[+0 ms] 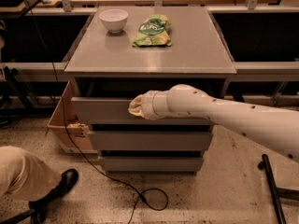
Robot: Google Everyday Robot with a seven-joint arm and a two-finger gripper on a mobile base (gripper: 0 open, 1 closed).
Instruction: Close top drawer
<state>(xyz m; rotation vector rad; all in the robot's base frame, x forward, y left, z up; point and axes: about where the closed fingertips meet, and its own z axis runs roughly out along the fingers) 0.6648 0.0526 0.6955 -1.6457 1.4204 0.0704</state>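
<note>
Gripper (136, 107) is pressed against the front of the top drawer (100, 110), about mid-panel. There's no handle, so a flat push there should drive it in square. The tool is clenched. The drawer stands well proud of the cabinet (149, 62) with a dark gap above it. I'd call it still well open. The arm (224, 118) reaches in from the near right, level with the panel. Bowl (114, 19) and chip bag (153, 30) sit on top towards the far edge, well clear.
</note>
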